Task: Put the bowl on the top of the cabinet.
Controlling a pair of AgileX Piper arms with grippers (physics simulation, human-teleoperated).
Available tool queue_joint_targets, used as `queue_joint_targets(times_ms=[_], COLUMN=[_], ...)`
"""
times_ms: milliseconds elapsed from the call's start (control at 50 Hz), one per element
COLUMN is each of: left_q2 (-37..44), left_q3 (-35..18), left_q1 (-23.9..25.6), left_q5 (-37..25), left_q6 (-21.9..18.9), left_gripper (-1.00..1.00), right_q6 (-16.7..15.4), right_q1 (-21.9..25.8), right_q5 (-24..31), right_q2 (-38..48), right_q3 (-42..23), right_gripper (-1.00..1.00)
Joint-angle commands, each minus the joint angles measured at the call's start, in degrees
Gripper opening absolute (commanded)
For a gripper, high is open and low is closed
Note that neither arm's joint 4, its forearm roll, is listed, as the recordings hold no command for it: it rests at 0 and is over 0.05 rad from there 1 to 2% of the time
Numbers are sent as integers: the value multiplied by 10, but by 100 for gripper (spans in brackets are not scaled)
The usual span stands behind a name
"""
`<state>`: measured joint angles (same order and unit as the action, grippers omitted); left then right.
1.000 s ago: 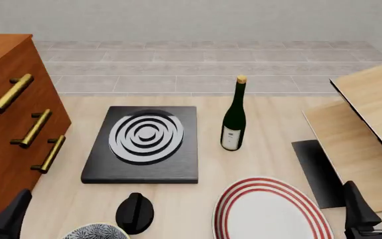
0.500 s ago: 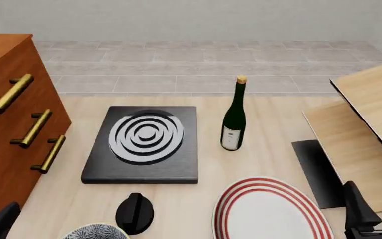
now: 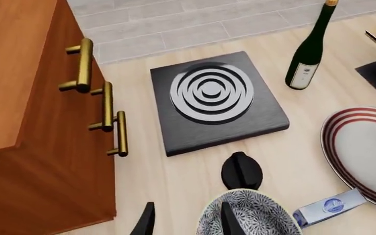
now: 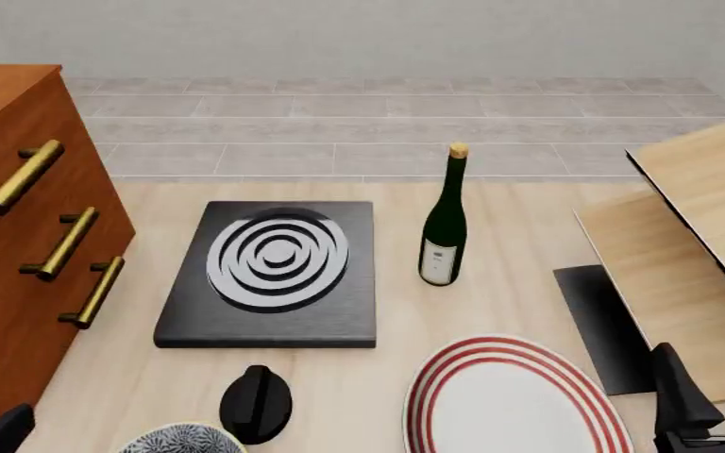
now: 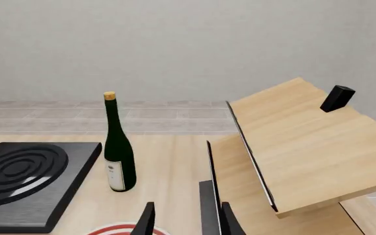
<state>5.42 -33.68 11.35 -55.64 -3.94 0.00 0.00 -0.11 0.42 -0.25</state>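
The left gripper [image 3: 182, 221] shows in its own wrist camera as two dark fingers set apart, open and holding nothing. One finger [image 3: 228, 219] stands over the near rim of the bowl [image 3: 248, 216], the other [image 3: 144, 221] over bare table beside the bowl; whether the first touches the rim cannot be told. In the front view only a dark corner of this gripper [image 4: 1, 432] shows at about 8 o'clock.

The right gripper [image 5: 184, 219] has its fingers parted too, with nothing between them; behind the gap runs the dark edge of a pale wooden panel [image 5: 293, 147]. In the front view its fingers [image 4: 680, 392] stand at about 4 o'clock.

The bowl [image 4: 184, 440] sits upright on the table [image 4: 514, 245], mouth up, at about 7 o'clock in the front view and cut off by the picture edge. It is round, so it has no long axis.

A black knob [image 4: 257, 403] stands just beyond the bowl. The cabinet [image 4: 16, 245] stands at 9 o'clock, its brass handles [image 4: 60, 243] facing the table's middle. A black square plate with grey rings [image 4: 275, 269] lies near the centre, a dark bottle [image 4: 444, 222] upright at its 3 o'clock. A red-ringed plate [image 4: 514, 401] lies at 5 o'clock. The left wrist camera shows a small blue and white tube [image 3: 328, 208] lying just beside that plate [image 3: 361, 152].
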Motion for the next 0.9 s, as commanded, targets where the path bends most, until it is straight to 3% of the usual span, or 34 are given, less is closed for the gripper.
queue_joint_targets(times_ms=[20, 560, 900], left_q2=[8, 24, 26], left_q3=[-13, 4, 32], left_q1=[15, 50, 53], left_q5=[-34, -76, -60], left_q6=[5, 40, 44], left_gripper=[100, 100, 100], right_q6=[0, 0, 0], right_q1=[0, 0, 0], right_q5=[0, 0, 0], right_q2=[0, 0, 0], right_q3=[0, 0, 0], right_gripper=[100, 100, 100])
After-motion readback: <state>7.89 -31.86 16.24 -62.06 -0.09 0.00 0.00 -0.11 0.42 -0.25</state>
